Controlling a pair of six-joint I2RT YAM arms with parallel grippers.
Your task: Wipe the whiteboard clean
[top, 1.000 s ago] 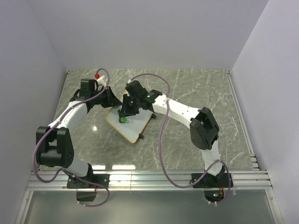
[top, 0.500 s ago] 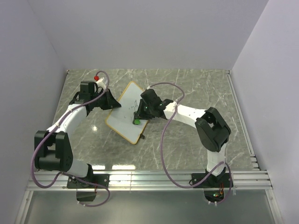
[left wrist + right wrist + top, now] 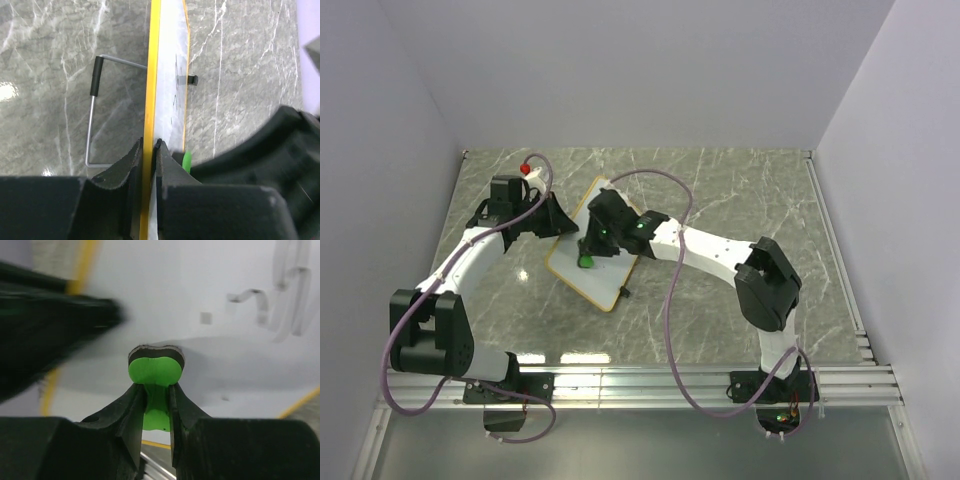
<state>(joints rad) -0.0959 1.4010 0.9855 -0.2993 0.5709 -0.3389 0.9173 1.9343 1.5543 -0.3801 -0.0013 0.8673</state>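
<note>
The whiteboard (image 3: pixel 603 275), white with a tan-orange frame, lies tilted on the marble table, left of the middle. My left gripper (image 3: pixel 558 222) is shut on its left frame edge (image 3: pixel 150 100); the jaws pinch the frame from both sides (image 3: pixel 149 145). Faint black marks (image 3: pixel 176 85) show on the board face. My right gripper (image 3: pixel 588 252) is shut on a small green eraser block (image 3: pixel 155 371), whose dark felt pad is pressed against the white board face (image 3: pixel 200 300). The eraser (image 3: pixel 584 262) sits over the board's middle-left part.
A bent wire stand with a black foot (image 3: pixel 95 82) sticks out behind the board. A small red-topped object (image 3: pixel 527 168) sits at the back left near the left arm. Grey walls close in the table at the back and sides.
My right gripper has swept the eraser across the board: to the right half a second ago, now back to the left. The left gripper keeps hold of the board's edge.
</note>
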